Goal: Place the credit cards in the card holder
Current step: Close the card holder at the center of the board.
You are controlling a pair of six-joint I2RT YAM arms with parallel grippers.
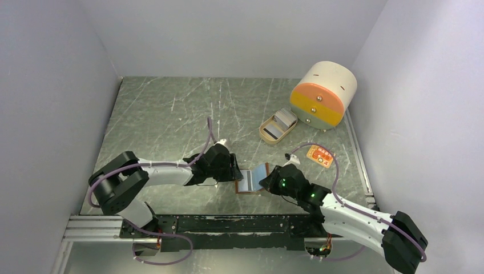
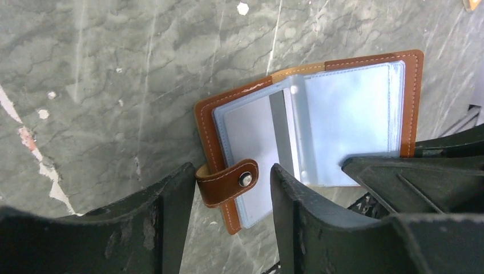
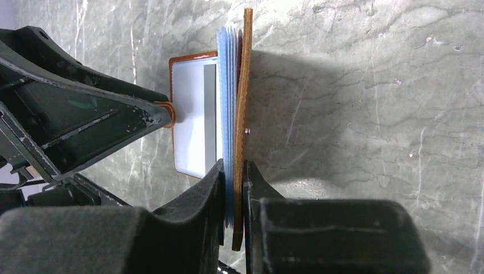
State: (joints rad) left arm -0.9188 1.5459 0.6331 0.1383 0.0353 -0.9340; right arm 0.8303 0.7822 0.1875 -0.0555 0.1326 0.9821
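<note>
"What is the right pincer (image 3: 234, 169) doing?"

"It's clenching one cover (image 3: 244, 68) of the wallet (image 2: 348, 108), with the sleeves (image 3: 225, 85) pinched in too."

"And the left pincer (image 2: 229, 171)?"

"It's released, gaping either side of the snap strap (image 2: 227, 184) and gripping nothing. The wallet is lying open on the table (image 1: 171, 114) between them."

"Is it handling easily?"

"I'm guessing it's light and floppy, with soft leather and slick sleeves. Pinching the stitched edge looks safest."

"And the cards (image 1: 283, 118)?"

"They're sitting farther back in the dish (image 1: 267, 135), by the drum (image 1: 323, 91). They're probably thin, stiff and slippery, so I'd be taking one by its short edge."
</note>
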